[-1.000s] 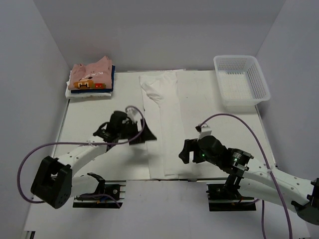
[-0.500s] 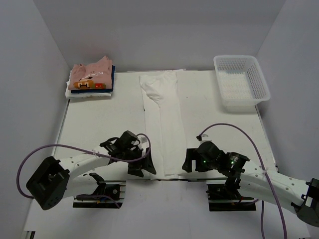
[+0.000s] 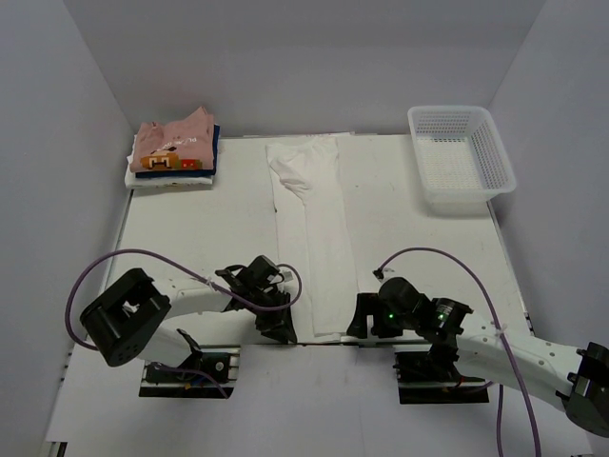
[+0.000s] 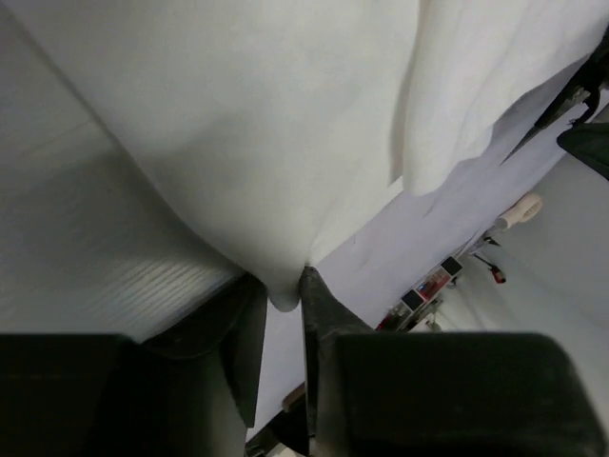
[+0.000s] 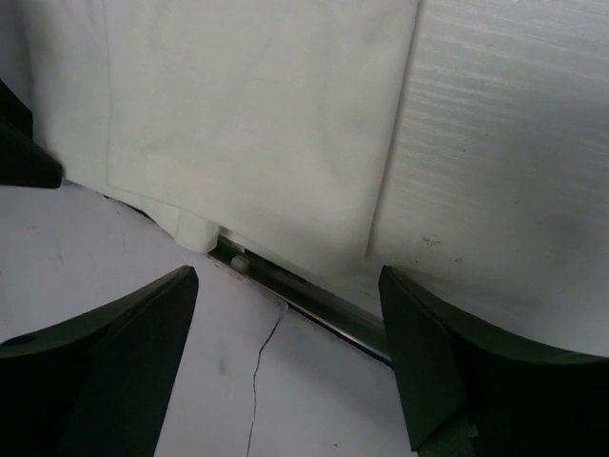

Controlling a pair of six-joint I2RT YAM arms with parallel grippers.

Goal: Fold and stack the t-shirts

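While folded shirts (image 3: 173,157) sit stacked far left, the white shirt (image 3: 314,238) is half folded; left gripper (image 4: 284,286) pinches its near corner, right gripper (image 5: 287,286) spread wide.

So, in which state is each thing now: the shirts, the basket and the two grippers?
white shirt: folded into a long strip, flat on the table, near hem at the table's near edge
shirt stack: folded, piled at the far left corner
basket: upright, far right corner
left gripper: shut on the white shirt's near corner
right gripper: open, at the near hem, holding nothing
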